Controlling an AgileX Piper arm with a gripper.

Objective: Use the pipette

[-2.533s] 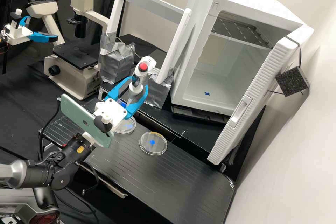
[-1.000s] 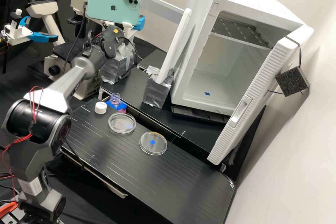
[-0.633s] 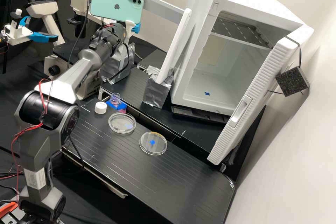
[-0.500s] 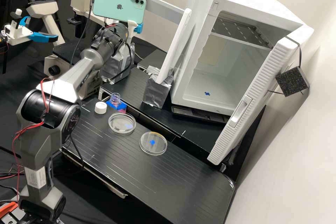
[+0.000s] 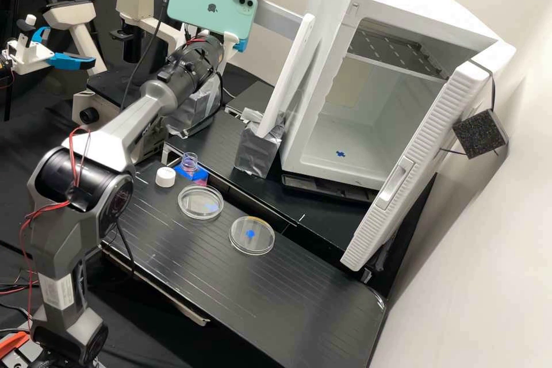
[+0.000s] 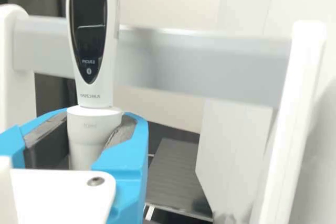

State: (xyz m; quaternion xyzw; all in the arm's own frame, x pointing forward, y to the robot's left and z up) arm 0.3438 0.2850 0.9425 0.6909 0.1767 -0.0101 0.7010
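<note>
"Close to the wrist camera: state of the gripper [image 6: 88, 125]?"

"Grasping. It is closed round the pipette [image 6: 93, 72], at the pale section below the screen. Pipette near upright, screen end up."

"And beyond the pipette?"

"Grey crossbar [image 6: 199, 69] of the white stand [image 6: 286, 124]. Whether pipette and bar touch: cannot tell."

"Step in hand?"

"Provisional entry: racking the pipette. Basis: it is held up at the bar, at about the bar's height. A fresh pick-up is not excluded. If racking, the next move calls for squaring the body to the bar, easing it on until it hangs, and only then letting go. Likely fault: early release, pipette dropped."

"Arm pose, high view, near to far?"

"Elbow [image 5: 83, 181] bent and raised on the near side. Forearm [image 5: 115, 132] slopes up and away from it. Wrist [image 5: 192, 63] farther out, carried high, well above the bench. Phone [image 5: 213, 4] on its mount above the wrist, slightly tilted."

"Farthest point?"

"Red-topped end of the pipette, just past the phone's edge, by the stand."
</note>
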